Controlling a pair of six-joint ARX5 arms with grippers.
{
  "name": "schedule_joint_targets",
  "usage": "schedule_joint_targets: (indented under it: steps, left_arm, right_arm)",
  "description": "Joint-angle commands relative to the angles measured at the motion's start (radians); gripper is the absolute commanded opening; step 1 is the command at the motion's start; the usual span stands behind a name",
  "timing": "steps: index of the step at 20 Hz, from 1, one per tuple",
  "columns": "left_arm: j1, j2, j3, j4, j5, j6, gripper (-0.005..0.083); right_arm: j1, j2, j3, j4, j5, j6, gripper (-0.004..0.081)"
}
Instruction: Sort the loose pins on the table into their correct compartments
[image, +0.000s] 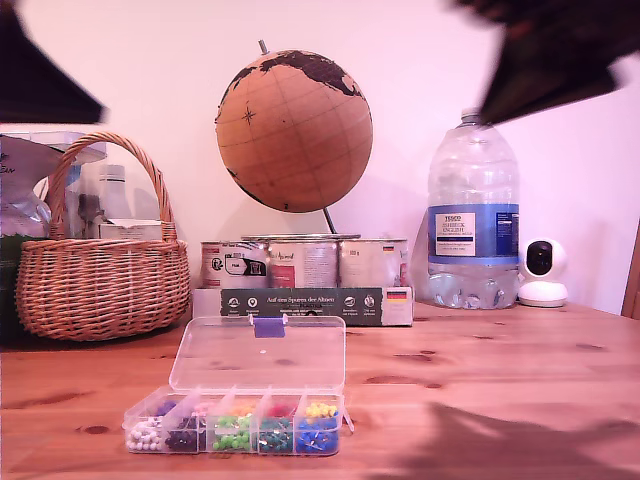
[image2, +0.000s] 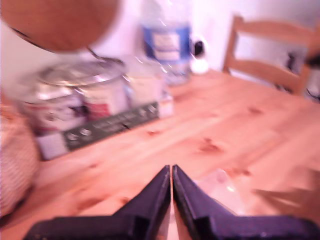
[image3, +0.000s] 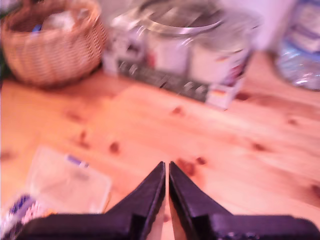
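One clear plastic box (image: 236, 425) stands near the front edge of the table (image: 500, 380), toward the exterior view's left. Its one lid (image: 258, 353) stands raised behind it, with a blue-purple clasp (image: 268, 327). Five compartments (image: 274, 434) are counted in the front row, holding white, dark, green, teal and blue pins; red and yellow heads show behind. No loose pin can be made out on the wood. Behind stand one wicker basket (image: 100, 265), one globe (image: 294, 130), one water bottle (image: 473, 215) and three tins (image: 305, 262). My first gripper (image2: 171, 172) and my second gripper (image3: 166, 167) each have jaws pressed together, holding nothing, above the wood.
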Motion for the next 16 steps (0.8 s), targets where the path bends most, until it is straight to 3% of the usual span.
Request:
schedule_joint_targets:
  steps: [1, 3, 8, 16]
  left_arm:
    - [0.029, -0.040, -0.003, -0.034, 0.006, -0.010, -0.0024]
    - [0.067, -0.096, -0.003, -0.071, 0.021, -0.016, -0.0024]
    - [0.133, -0.163, -0.003, -0.089, 0.050, -0.032, -0.0024]
    - [0.133, -0.164, -0.003, -0.201, 0.050, -0.032, -0.0024]
  right_arm:
    - [-0.042, -0.104, -0.036, 0.013, 0.002, 0.000, -0.0013]
    - [-0.102, -0.200, -0.074, 0.008, -0.020, -0.017, -0.0013]
    - [-0.224, -0.334, -0.098, -0.062, -0.179, -0.156, -0.0013]
    - [-0.232, -0.342, -0.098, -0.229, -0.176, -0.154, -0.0013]
